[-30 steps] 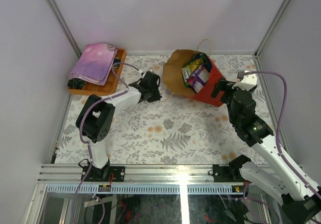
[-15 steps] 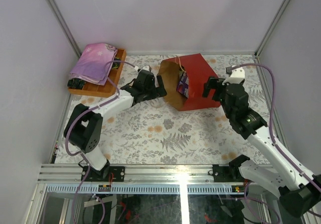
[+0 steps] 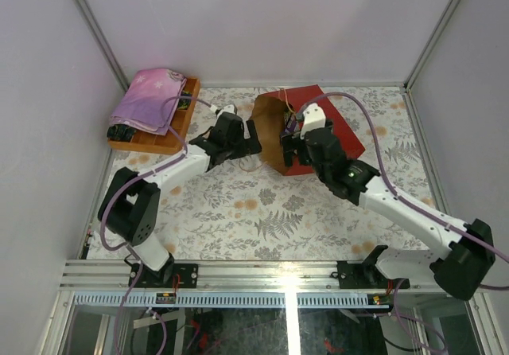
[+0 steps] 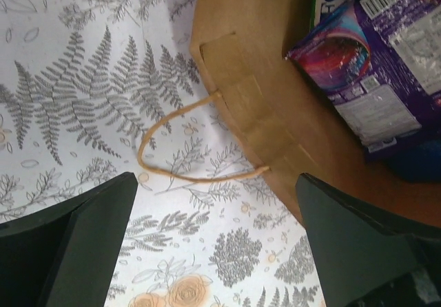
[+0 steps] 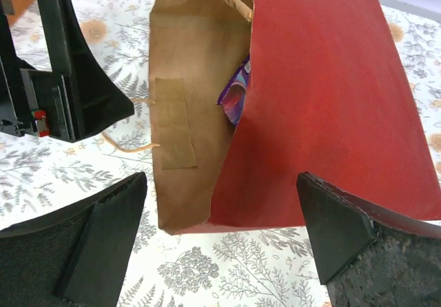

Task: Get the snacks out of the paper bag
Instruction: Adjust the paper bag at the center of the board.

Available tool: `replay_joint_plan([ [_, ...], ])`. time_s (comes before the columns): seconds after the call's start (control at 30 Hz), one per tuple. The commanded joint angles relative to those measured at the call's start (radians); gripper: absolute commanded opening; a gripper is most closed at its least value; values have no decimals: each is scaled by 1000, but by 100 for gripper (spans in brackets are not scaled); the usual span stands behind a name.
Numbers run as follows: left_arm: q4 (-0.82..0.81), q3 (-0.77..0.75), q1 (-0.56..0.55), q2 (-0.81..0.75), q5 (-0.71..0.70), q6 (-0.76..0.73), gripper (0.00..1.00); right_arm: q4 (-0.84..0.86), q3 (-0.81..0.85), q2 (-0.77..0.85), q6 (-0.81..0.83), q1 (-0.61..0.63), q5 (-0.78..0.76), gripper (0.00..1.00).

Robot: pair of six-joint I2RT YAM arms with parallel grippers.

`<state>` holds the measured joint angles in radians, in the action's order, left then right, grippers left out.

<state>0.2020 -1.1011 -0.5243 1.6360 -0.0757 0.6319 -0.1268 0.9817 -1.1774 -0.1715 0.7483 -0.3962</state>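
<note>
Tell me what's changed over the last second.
The paper bag tipped onto its side, mouth toward the left tool. The right tool swung left from the bag's right side to its mouth. Both tools are open. Left tool opened and rose; cloth and tray stayed.

The paper bag lies mouth-left in the upper middle of the top view. The left tool, spread wide, faces that mouth. The right tool, also spread, hangs over its rim, narrowing entry. A cord handle loops on the counter before it, and lower down the counter lies open. A tray blocks the upper left.
</note>
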Motion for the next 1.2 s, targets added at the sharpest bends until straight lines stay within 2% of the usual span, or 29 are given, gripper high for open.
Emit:
replay_joint_plan([
  [0.0,-50,-89,18,75,-94,-50,100,-4,94,-71,39,37,-238,98],
  [0.17,-36,-215,51,173,-137,-75,100,-63,227,-248,120,86,-476,100],
  [0.27,-33,-283,67,203,-159,-97,100,-74,275,-334,171,103,-522,100],
  [0.33,-22,-320,82,215,-168,-109,100,-76,289,-370,175,107,-529,96],
  [0.4,-12,-343,99,218,-164,-113,100,-83,295,-398,173,111,-549,85],
  [0.5,-21,-318,127,192,-144,-100,100,-113,297,-425,165,127,-604,59],
  [0.6,-58,-230,157,139,-117,-70,100,-134,278,-424,147,160,-638,52],
  [0.73,-101,-118,202,93,-111,-22,100,-135,232,-437,141,244,-619,36],
  [0.97,-131,15,294,22,-78,44,100,-252,260,-550,30,363,-520,7],
  [1.03,-141,46,305,3,-73,53,100,-252,253,-555,19,383,-471,8],
  [1.07,-146,58,307,-2,-69,57,100,-247,247,-550,20,391,-436,17],
  [1.1,-151,70,309,-6,-65,59,100,-232,236,-532,28,394,-390,32],
  [1.17,-160,88,312,-7,-57,64,100,-181,196,-455,50,399,-281,71],
])
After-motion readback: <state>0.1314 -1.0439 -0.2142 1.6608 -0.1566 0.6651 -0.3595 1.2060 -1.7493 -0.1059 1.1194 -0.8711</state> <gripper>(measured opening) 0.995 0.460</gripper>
